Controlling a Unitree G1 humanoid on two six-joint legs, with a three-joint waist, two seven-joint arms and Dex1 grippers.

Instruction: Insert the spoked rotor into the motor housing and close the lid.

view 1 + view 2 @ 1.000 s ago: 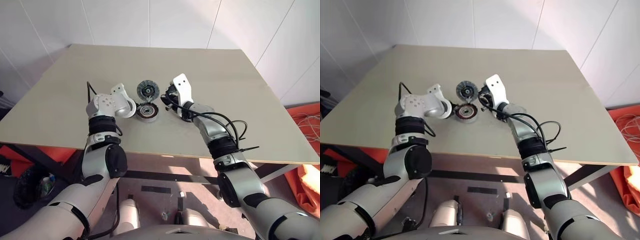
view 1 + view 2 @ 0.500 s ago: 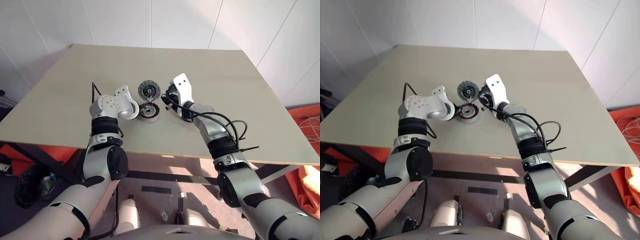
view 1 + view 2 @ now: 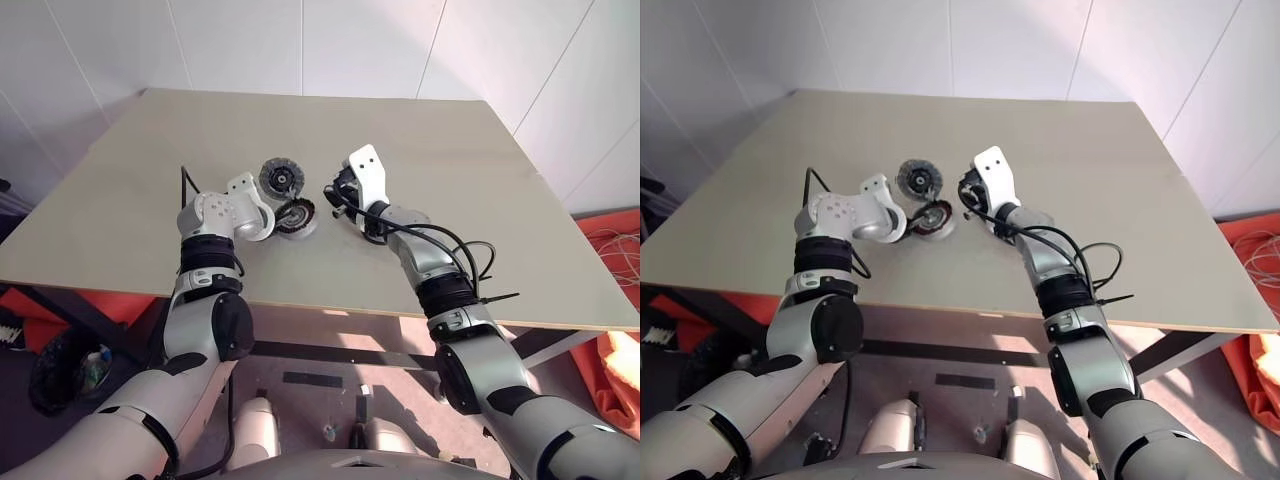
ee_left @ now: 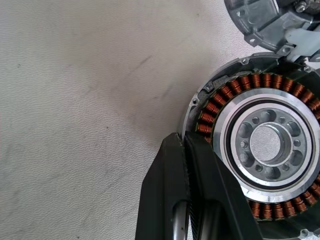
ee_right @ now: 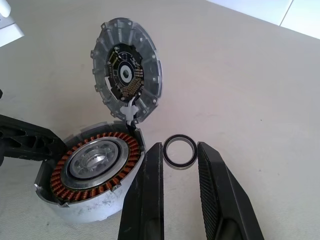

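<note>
Resting on the table (image 3: 420,130), the housing (image 5: 95,170) is pinched at its rim by the closed left gripper (image 4: 187,150). The lid (image 5: 127,75) stands open behind it. A ring (image 5: 180,151) is held by the right gripper (image 5: 180,165).

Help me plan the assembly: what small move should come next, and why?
Probably carry the small ring to the motor housing: it is already held between the right gripper's fingertips, while the left gripper pinches the motor housing rim, steadying it.

Glossy copper windings ring the motor housing (image 4: 260,150) on a matt, grainy table (image 4: 90,100).
</note>
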